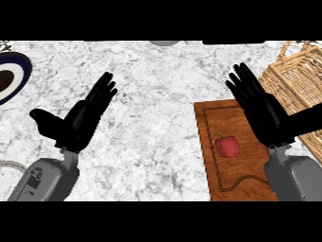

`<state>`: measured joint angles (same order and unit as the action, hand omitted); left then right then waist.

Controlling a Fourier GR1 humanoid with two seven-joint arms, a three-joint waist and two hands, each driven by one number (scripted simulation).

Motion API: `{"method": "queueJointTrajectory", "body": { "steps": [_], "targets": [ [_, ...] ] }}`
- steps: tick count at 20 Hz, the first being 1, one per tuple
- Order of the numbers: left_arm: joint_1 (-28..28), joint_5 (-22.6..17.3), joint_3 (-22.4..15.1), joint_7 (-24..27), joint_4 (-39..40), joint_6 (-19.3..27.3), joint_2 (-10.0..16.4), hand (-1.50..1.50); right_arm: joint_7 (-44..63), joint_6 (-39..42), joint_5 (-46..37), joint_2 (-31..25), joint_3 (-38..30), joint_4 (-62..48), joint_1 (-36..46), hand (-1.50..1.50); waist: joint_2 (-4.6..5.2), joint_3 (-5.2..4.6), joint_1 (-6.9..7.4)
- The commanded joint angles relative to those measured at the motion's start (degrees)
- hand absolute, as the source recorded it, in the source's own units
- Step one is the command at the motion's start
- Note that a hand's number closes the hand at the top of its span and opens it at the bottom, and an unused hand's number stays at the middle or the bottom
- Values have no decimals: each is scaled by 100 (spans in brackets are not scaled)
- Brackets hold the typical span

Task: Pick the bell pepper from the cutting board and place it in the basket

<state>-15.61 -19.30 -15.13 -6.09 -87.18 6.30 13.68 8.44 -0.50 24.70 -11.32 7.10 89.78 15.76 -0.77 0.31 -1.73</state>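
While left hand [80, 124] and right hand [268, 116] spread open, lobed red bell pepper [227, 145] on grooved wooden board [220, 119]

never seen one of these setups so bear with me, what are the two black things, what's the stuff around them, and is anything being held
This is one picture, taken as if from a humanoid robot's head, looking steeply down at a speckled white marble counter. The two black shapes are the robot's hands on grey forearms. The left hand is at the view's left and the right hand at its right. Both are open with straight fingers and hold nothing. A small red bell pepper lies on a brown wooden cutting board, which the right arm partly covers in this view. A woven wicker basket stands to the board's right. A round dark blue and white plate sits at the far left edge.
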Motion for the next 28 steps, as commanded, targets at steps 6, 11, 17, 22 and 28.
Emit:
{"method": "queueJointTrajectory", "body": {
  "steps": [6, 11, 17, 22, 28],
  "targets": [
    [712, 606, 892, 675, -155, 998, 433, 0, -1193, -1103, -2221, -1075, -335, 1449, -1012, 150, -123, -49, -44],
    [1036, 564, 578, 849, -240, 861, 144, 0, -1354, -2057, -4764, -384, 1833, 1301, -1364, -150, 3, -58, 226],
    [1181, 653, 635, 767, -451, 1134, 102, 0, -300, -3943, -6778, 209, 1619, 966, -2008, -150, -29, -75, -26],
    [1340, 632, 776, 727, -508, 1108, 274, 0, 1082, -3769, -8381, -48, 973, 1168, -2495, -150, -47, -118, -216],
    [1343, 661, 782, 768, -615, 1143, 255, 0, 2504, -1852, -9605, -146, 1223, 1868, -2990, -150, -16, -132, -134]
  ]
}}
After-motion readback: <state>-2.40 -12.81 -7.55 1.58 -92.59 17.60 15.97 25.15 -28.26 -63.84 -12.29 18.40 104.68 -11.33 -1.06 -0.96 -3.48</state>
